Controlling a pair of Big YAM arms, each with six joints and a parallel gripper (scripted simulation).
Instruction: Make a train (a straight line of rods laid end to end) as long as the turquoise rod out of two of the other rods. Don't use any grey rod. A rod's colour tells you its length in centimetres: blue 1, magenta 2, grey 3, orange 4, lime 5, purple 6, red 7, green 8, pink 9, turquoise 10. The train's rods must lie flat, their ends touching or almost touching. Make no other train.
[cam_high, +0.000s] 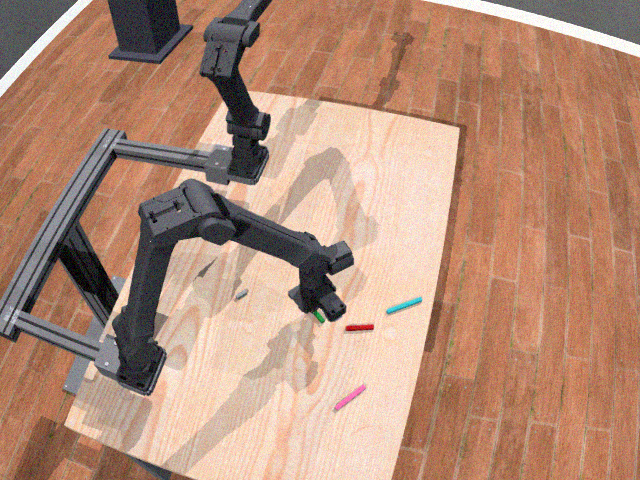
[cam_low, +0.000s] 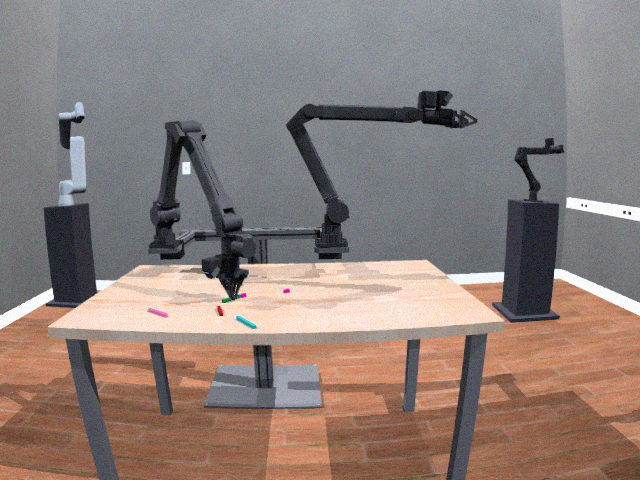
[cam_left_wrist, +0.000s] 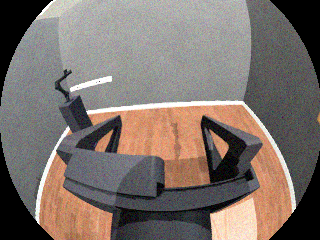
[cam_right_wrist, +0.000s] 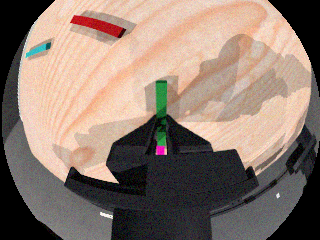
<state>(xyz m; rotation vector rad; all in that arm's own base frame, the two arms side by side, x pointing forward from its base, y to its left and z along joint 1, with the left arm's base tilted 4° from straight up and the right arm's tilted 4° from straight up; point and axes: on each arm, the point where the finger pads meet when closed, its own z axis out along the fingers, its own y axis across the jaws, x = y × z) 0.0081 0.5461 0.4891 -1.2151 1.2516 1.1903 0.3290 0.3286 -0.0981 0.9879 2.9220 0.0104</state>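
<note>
My right gripper (cam_low: 234, 298) (cam_right_wrist: 161, 119) is shut on the green rod (cam_high: 320, 318) (cam_low: 226, 300) (cam_right_wrist: 161, 94), low at the table top. A magenta rod (cam_low: 244, 295) (cam_right_wrist: 160, 150) lies in line with the green rod's end nearer the arm bases, touching or nearly touching; the fingers partly hide the join. The turquoise rod (cam_high: 404, 305) (cam_low: 246, 321) (cam_right_wrist: 38, 50) lies apart toward the table's front edge. My left gripper (cam_left_wrist: 161, 119) (cam_low: 471, 119) is open and empty, raised high and away from the rods.
A red rod (cam_high: 359, 327) (cam_low: 220, 310) (cam_right_wrist: 98, 26) lies between the green and turquoise rods. A pink rod (cam_high: 350, 397) (cam_low: 157, 312) lies off to one side. Another magenta rod (cam_low: 286, 290) lies near the table's middle. A grey rod (cam_high: 241, 295) lies nearer the arm bases.
</note>
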